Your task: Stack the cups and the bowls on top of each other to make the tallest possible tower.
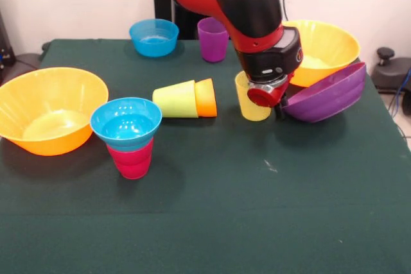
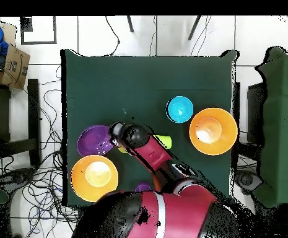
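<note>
A cyan bowl [image 1: 126,120] sits on an upright red cup [image 1: 133,158] as a short tower at the front left; from overhead it is the cyan bowl [image 2: 180,109]. A lime green cup [image 1: 176,99] lies on its side, with an orange cup [image 1: 207,97] nested in it. A yellow cup [image 1: 252,102] stands upright just beside my gripper [image 1: 276,102]. The gripper is low at the rim of a purple bowl [image 1: 324,94], which tilts against an orange bowl [image 1: 324,46]. The gripper holds that rim. Overhead, the gripper [image 2: 116,131] is at the edge of the purple bowl [image 2: 95,140].
A second large orange bowl [image 1: 48,110] stands at the left. A deeper blue bowl [image 1: 154,36] and a purple cup [image 1: 213,38] stand at the back. The green table [image 1: 244,222] ends close behind the bowls on the right.
</note>
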You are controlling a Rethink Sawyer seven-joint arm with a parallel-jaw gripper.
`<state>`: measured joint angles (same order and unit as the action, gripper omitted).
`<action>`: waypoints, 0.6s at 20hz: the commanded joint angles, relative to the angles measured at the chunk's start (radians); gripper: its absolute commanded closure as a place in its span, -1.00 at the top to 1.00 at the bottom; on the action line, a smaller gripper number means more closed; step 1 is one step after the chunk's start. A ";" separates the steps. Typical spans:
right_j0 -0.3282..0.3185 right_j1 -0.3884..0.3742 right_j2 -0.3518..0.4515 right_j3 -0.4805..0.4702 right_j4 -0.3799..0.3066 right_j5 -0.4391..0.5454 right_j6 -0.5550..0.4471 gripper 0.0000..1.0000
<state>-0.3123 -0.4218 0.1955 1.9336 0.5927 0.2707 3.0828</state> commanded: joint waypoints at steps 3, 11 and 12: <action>-0.218 0.055 0.226 0.012 -0.244 -0.023 -0.244 -1.00; -0.253 -0.010 0.270 0.084 -0.381 -0.072 -0.103 -1.00; -0.247 -0.021 0.261 0.086 -0.392 -0.072 -0.092 -1.00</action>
<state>-0.5599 -0.4281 0.3596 1.9519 0.3114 0.2705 3.0793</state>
